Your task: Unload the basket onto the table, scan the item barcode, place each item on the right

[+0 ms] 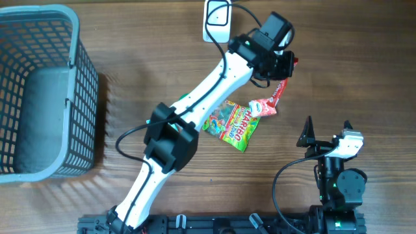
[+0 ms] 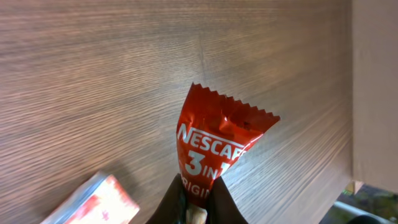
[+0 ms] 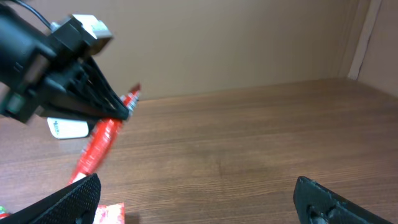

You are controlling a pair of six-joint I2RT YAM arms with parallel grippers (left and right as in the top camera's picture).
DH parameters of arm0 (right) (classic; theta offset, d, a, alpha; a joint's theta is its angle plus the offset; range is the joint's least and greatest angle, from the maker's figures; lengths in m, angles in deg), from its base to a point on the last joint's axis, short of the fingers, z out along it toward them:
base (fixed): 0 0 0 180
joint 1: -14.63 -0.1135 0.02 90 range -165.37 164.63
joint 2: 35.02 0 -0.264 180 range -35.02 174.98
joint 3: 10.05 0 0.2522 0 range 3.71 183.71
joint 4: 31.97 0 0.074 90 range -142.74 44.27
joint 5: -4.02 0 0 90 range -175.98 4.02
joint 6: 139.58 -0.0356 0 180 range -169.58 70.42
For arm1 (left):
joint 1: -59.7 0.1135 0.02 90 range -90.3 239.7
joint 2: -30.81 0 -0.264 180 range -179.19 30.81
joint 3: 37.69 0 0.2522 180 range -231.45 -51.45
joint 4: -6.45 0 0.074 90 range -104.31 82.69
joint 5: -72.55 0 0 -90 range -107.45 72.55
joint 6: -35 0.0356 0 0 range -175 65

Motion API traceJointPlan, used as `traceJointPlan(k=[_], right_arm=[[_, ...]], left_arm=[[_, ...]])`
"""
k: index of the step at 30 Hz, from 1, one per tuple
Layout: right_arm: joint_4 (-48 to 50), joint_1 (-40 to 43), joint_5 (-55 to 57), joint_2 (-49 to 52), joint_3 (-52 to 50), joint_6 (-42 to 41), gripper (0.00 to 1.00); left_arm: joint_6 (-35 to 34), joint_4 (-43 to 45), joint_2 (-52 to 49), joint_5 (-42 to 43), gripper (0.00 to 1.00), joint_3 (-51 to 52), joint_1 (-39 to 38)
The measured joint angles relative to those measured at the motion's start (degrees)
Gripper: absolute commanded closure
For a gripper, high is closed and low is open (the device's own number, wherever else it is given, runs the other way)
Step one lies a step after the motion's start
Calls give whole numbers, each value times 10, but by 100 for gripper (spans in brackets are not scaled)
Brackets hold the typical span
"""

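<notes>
A red Nescafe 3-in-1 sachet (image 2: pixel 217 149) is pinched at one end between the shut fingers of my left gripper (image 2: pixel 199 208). In the overhead view that gripper (image 1: pixel 287 66) hovers at the back right of the table, and the sachet (image 1: pixel 278 90) hangs below it. A white barcode scanner (image 1: pixel 218 19) with a cable lies just to its left at the table's far edge. My right gripper (image 1: pixel 327 132) stands near the front right, open and empty. Its view shows the sachet (image 3: pixel 102 140), the scanner (image 3: pixel 68 127) and the wide-apart right gripper (image 3: pixel 199 200).
A green Haribo bag (image 1: pixel 231 123) lies mid-table under the left arm, with a small red-and-white packet (image 1: pixel 263 107) beside it. That packet (image 2: pixel 93 202) also sits below the held sachet. A grey plastic basket (image 1: pixel 81 97) stands at the far left.
</notes>
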Motion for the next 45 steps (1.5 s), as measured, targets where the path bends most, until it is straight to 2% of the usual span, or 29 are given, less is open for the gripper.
traceJointPlan(k=[3,5,6,7,8,10,11,16,19,23,26,29,31,36,38,41,45], right_arm=[[0,0,0,0,0,0,0],[0,0,0,0,0,0,0],[0,0,0,0,0,0,0],[0,0,0,0,0,0,0],[0,0,0,0,0,0,0],[0,0,0,0,0,0,0],[0,0,0,0,0,0,0],[0,0,0,0,0,0,0],[0,0,0,0,0,0,0],[0,0,0,0,0,0,0],[0,0,0,0,0,0,0],[0,0,0,0,0,0,0],[0,0,0,0,0,0,0],[0,0,0,0,0,0,0],[0,0,0,0,0,0,0],[0,0,0,0,0,0,0],[0,0,0,0,0,0,0]], left_arm=[[-52,9,-30,0,96,0,-10],[-82,9,-47,2,75,0,-14],[-96,9,-55,3,59,0,-15],[-103,8,-60,4,36,0,-16],[-109,6,-63,5,23,0,-17],[-118,2,-63,7,6,0,-17],[-121,-5,-63,7,1,0,-17],[-123,-51,-55,-28,0,0,-16],[-102,-78,-18,-119,0,3,-12],[-50,-81,94,-264,0,3,14],[31,-33,220,-366,0,3,64],[111,46,305,-419,0,3,94],[165,109,355,-451,0,3,98],[359,278,496,-551,0,-3,93],[418,297,525,-583,0,-5,98],[496,275,552,-615,0,-7,108],[550,263,558,-634,0,23,110]])
